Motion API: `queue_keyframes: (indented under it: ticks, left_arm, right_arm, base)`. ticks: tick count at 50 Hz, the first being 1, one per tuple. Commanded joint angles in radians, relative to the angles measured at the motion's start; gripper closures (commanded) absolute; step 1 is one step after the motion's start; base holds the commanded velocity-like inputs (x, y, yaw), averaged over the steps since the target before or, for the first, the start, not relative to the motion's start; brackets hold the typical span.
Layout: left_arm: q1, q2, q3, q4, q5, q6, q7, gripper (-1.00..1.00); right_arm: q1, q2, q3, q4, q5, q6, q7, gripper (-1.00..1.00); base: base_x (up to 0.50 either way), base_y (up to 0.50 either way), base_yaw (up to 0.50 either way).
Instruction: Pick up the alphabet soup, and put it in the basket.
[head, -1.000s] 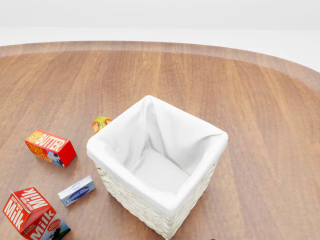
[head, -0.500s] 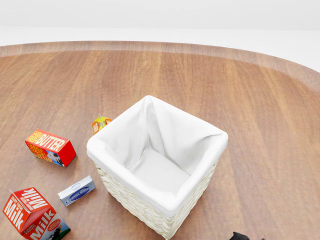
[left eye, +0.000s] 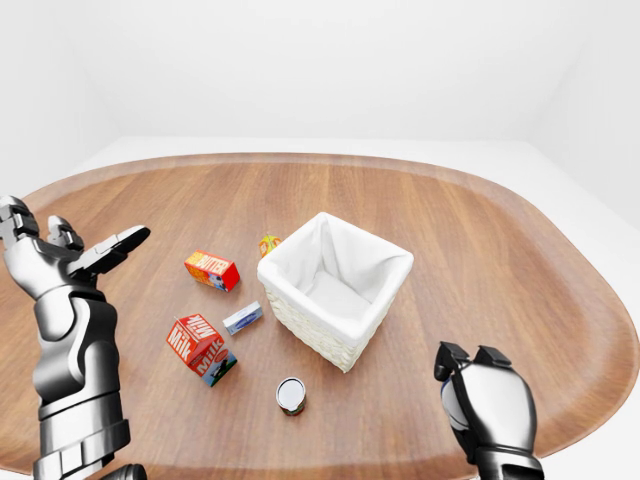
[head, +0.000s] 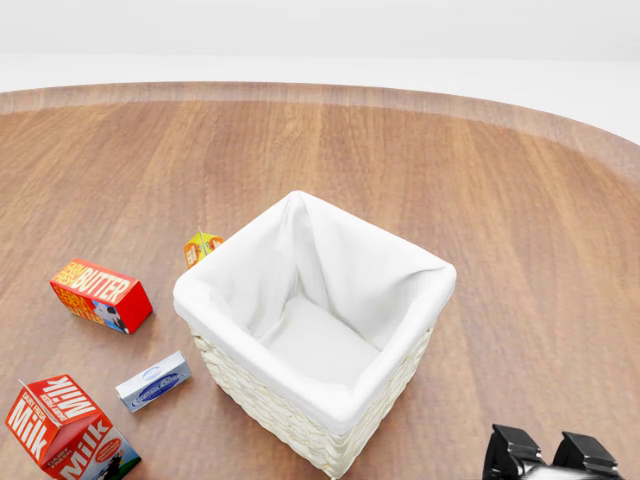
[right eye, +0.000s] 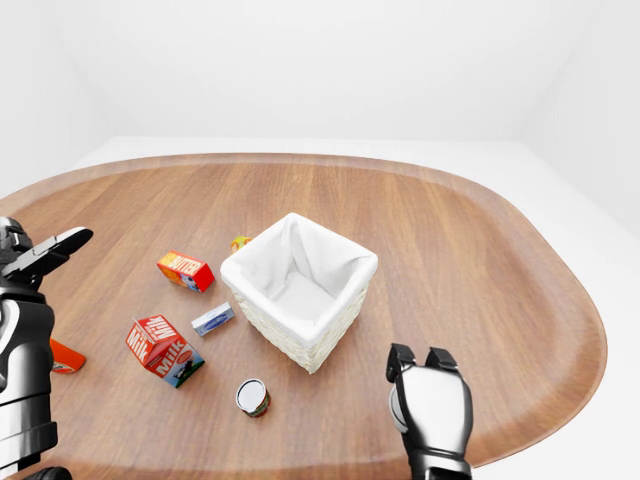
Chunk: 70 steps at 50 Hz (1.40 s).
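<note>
Centrally on the round wooden bench (left eye: 480, 240) stands the basket (left eye: 335, 287), a square wicker one lined with white cloth, and nothing shows inside it. The soup can (left eye: 291, 396) stands upright on the bench, just near of the basket and a little to its left, its open-looking end turned up; no hand touches it. Left of the basket, a milk carton (left eye: 201, 350) lies tipped over, with a small blue-and-white box (left eye: 242, 318) between it and the basket. Farther off sits a red and orange butter box (left eye: 211, 269), and a small orange carton (left eye: 268, 244) rests just beside the basket's far left corner. In the right-eye view, one more orange thing (right eye: 65, 356) peeks out at the left edge, partly hidden by the arm. The left hand (left eye: 75, 255) is raised at the left side of the view, well apart from everything, its fingers spread and released. The right hand (left eye: 478, 368) rises at the near right, holding nothing; only its back and two dark fingertips show, so whether it is clenched cannot be told.
</note>
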Motion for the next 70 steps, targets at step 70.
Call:
queue_keyframes:
  ticks: [70]
  left_arm:
    - [0.014, -0.006, 0.009, -0.052, 0.003, 0.000, 0.000, -1.00]
  right_arm:
    - [-0.369, 0.223, -0.211, -0.359, -0.596, 0.000, 0.610, 1.00]
  base:
    - [0.00, 0.00, 0.00]
